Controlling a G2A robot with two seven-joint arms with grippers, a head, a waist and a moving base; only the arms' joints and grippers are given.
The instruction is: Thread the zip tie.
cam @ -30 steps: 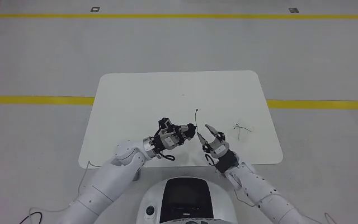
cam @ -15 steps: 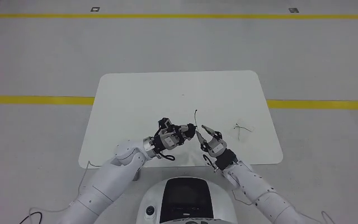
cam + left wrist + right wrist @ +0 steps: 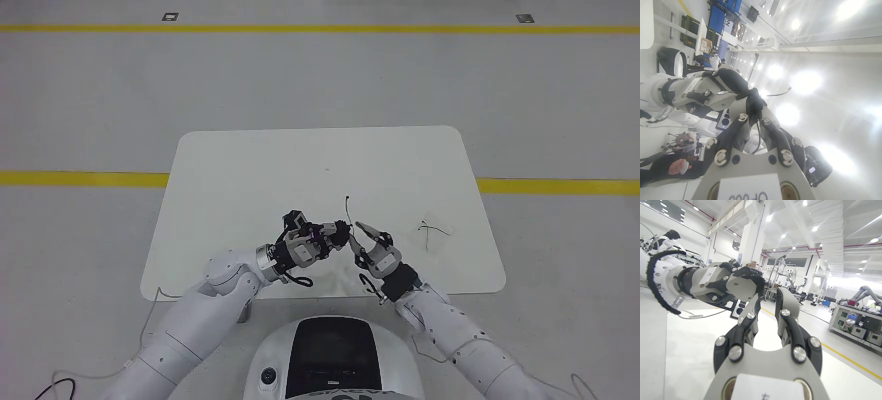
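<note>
top: bright, flat, even light across table [image 3: 250,180] | left wrist: blown-out ceiling lamps [image 3: 806,80] high above table, heavy bloom and haze, left gripper [image 3: 753,102] and zip tie [image 3: 778,94] backlit dark | right wrist: bright overall, washed-out far wall [image 3: 848,284] well beyond table, fisheye bending at frame edges

The left fingers [image 3: 737,108] hide one end of the zip tie [image 3: 779,94].
</note>
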